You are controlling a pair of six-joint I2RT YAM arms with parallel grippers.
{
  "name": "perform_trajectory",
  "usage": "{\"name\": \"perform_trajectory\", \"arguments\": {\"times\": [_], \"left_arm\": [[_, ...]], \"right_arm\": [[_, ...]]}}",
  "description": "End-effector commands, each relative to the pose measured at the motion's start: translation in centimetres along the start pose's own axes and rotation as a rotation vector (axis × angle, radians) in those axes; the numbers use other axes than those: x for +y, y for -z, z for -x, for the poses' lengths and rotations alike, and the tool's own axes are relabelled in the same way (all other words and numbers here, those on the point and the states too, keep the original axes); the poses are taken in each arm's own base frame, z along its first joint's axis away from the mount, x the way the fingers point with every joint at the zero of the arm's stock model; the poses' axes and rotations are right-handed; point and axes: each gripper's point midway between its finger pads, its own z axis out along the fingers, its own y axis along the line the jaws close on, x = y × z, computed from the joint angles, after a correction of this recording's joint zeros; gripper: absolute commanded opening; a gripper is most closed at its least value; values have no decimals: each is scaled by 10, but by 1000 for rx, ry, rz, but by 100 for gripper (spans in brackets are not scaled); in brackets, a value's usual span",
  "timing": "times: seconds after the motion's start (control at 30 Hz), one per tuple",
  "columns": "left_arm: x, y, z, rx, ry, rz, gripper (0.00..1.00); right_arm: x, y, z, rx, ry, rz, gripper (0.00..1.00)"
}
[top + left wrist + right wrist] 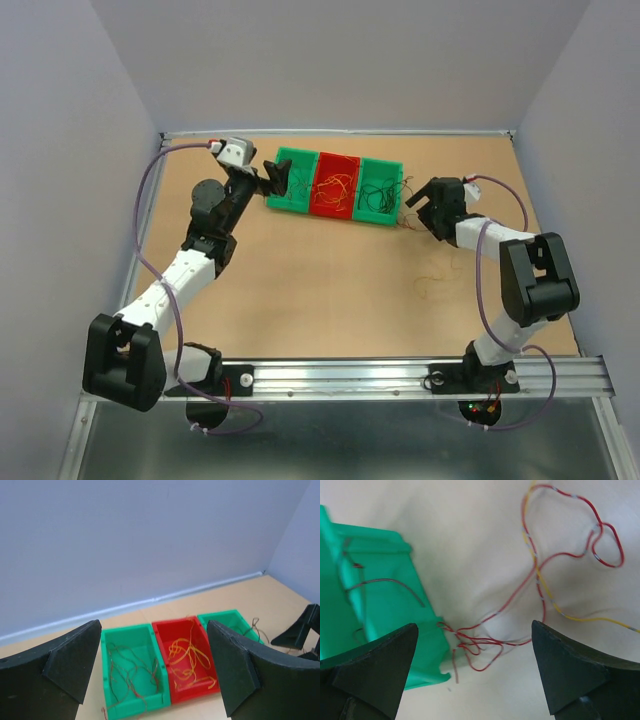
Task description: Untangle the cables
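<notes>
Seemingly a robotics lab: bare-walled enclosure (330, 60), two arms (180, 270) on an aluminium rail (350, 375) (purple cabling (140, 220)).

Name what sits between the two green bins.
A red bin holding orange-yellow cables, set tight between the left green bin and the right green bin; the top and left wrist views both show it.

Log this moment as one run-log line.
left jaws: open, facing bins | right jaws: open, over red wire tangle beside green bin | task: unfinished
</notes>
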Motion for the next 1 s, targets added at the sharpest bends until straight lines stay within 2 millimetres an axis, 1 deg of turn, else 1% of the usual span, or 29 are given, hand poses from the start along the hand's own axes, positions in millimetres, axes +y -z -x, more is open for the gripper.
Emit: {"name": "perform_trajectory", "arguments": {"times": [0.0,0.07,0.1,0.17,0.2,0.23,0.27,0.33,0.37,0.43,0.47,0.5,0.53,0.57,0.6,0.67,0.7,0.77,0.83,0.87,0.93,0.97], "left_arm": [[1,10,7,-98,-16,16,99],[1,11,3,-92,-23,17,99],[-1,12,1,-88,-23,6,99],[-5,13,-5,-75,-19,-10,99],[-7,12,-8,-70,-18,-16,99],[-11,12,-11,-63,-19,-31,99],[-16,11,-17,-49,-26,-45,99],[-26,10,-23,-35,-29,-84,99],[-37,9,-28,-26,-64,-125,99],[-58,10,-35,-11,-92,-217,99],[-79,12,-43,3,-123,-281,99],[-93,15,-48,10,-146,-338,99],[-106,17,-53,18,-163,-379,99],[-116,20,-62,38,-175,-413,99],[-135,25,-66,38,-208,-468,99],[-148,29,-75,51,-226,-507,99],[-155,31,-78,55,-231,-536,99],[-162,34,-82,68,-220,-572,99],[-168,36,-82,70,-207,-607,99],[-171,38,-85,81,-202,-625,99],[-176,40,-86,86,-190,-657,99],[-178,39,-85,91,-179,-662,99]], "right_arm": [[-7,-11,-4,19,-48,-62,100],[-10,-16,-10,34,-41,-74,100],[-17,-22,-18,52,-35,-95,97],[-17,-23,-26,78,-36,-89,58],[-14,-22,-26,76,-20,-77,34],[-10,-19,-26,78,-5,-60,6],[1,-11,-24,74,43,-22,1],[13,2,-19,49,86,16,0],[27,20,-18,27,117,63,1],[46,42,-16,-15,217,146,0],[65,66,-17,-39,269,239,1],[75,79,-29,-16,295,305,1],[80,88,-32,-18,300,350,1],[84,98,-31,-21,293,391,1],[88,111,-32,-33,282,452,1],[96,128,-39,-15,276,544,1],[101,139,-37,-36,259,614,1],[110,152,-37,-49,231,687,0],[112,158,-36,-55,223,703,1],[112,160,-36,-54,222,703,1],[112,160,-36,-55,208,699,1],[113,164,-37,-53,205,708,1]]}}
